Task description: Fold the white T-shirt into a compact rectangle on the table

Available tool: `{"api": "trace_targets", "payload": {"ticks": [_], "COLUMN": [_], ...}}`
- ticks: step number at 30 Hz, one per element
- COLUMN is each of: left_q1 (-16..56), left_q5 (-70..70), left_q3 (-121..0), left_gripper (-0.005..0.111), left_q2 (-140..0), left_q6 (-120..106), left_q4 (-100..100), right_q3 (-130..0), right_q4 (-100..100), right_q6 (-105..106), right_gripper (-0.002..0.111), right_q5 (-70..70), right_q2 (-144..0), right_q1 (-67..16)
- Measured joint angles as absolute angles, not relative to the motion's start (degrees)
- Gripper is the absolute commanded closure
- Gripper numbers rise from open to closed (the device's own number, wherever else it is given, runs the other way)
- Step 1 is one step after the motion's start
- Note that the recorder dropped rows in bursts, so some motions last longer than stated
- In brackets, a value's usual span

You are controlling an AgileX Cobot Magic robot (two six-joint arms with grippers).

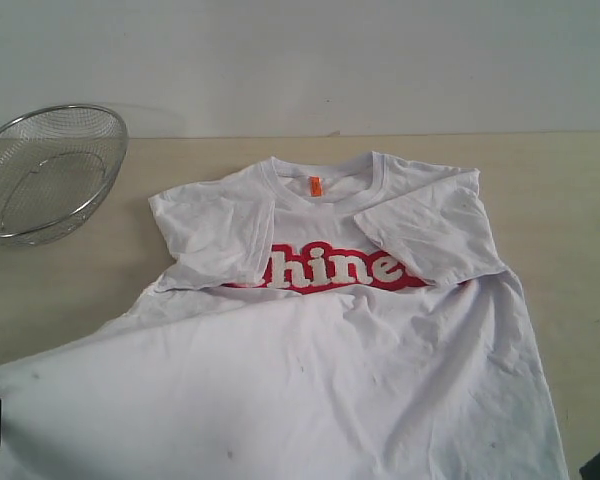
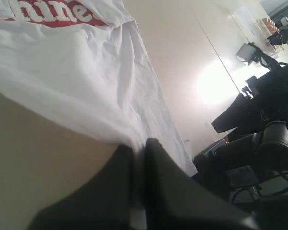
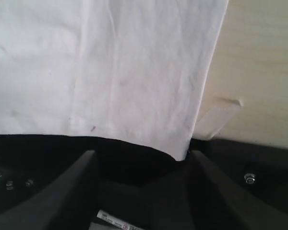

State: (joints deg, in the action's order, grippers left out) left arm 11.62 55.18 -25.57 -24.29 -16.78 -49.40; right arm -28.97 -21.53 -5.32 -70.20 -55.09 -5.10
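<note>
L gripper was clamped on one hem corner of white T-shirt, R gripper stood w/ jaws apart at the opposite hem corner, shirt lay face-up w/ sleeves folded in on table, bare surface both sides, wire basket at far-L edge nr wall

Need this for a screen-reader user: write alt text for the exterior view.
A white T-shirt lies front-up on a beige table, both sleeves folded inward over its red-and-white chest lettering, an orange tag at the neck. A metal mesh basket sits at far left.
</note>
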Motion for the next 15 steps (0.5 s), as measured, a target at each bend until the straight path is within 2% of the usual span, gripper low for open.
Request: {"api": "trace_targets", "payload": {"ticks": [7, 15], "left_q1": [11.6, 11.6], "left_q5": [55.2, 55.2], "left_q3": [-25.6, -25.6], "left_gripper": [0.102, 0.102], "left_q2": [-24.3, -24.3], "left_q6": [-16.8, -16.9], "left_q4": [-49.4, -49.4], "right_q3": [-29.0, -29.0], "right_q4": [-24.7, -26.4], "right_q6": [-6.1, -11.4], "right_gripper": [0.059, 0.059], "right_q5": [-69.8, -61.4], "right_q2": [-61.9, -63.4], "right_q1": [-5.1, -5.1]}}
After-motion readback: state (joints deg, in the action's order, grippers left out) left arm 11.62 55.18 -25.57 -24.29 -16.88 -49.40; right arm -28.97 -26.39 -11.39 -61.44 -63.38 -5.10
